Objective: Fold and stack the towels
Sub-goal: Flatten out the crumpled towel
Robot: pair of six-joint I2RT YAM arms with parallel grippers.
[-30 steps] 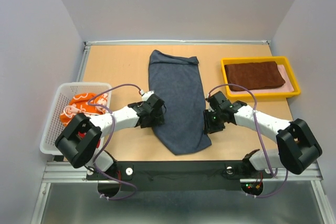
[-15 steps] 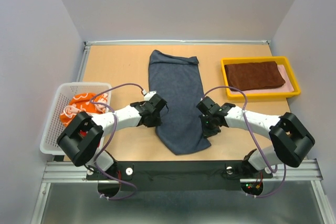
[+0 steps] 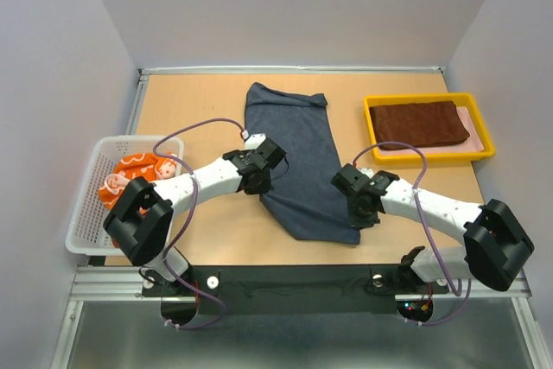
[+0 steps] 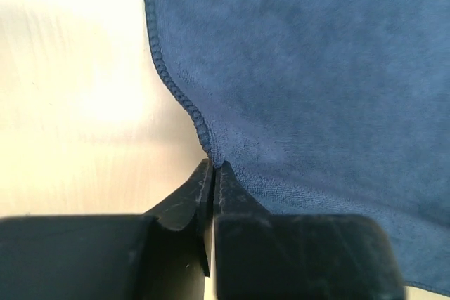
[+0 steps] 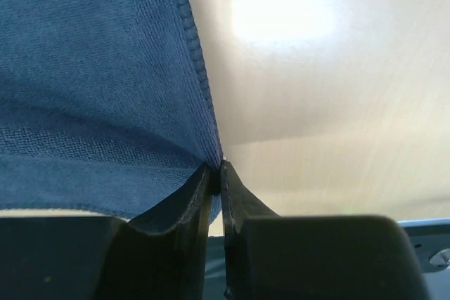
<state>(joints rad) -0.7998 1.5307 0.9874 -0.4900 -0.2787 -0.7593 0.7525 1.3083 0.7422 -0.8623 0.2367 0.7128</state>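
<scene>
1. Pale wood table, grey walls on three sides. The navy towel lies lengthwise down the middle, spread flat. Its far end is wide and a little rumpled, and its near end is drawn in narrower and skewed.
2. At the navy towel's left edge, about halfway along, sits the left gripper. In the wrist view its fingertips are pressed together with the stitched hem pinched between them, and the cloth puckers at the pinch.
3. At the navy towel's near right corner sits the right gripper. Its fingertips are likewise closed tight on the hem. The towel hangs from the pinch, with bare table showing beyond it.
4. Right of the navy towel, level with its far half and apart from it, is the yellow tray. The reddish-brown towel lies folded flat inside it, over a pink layer that shows along the right side — I cannot tell what that layer is.
5. Left of the navy towel, well apart from it, the white mesh basket sits at the table's left edge. The orange towel with a white pattern is bunched inside, partly hidden by the left arm.
</scene>
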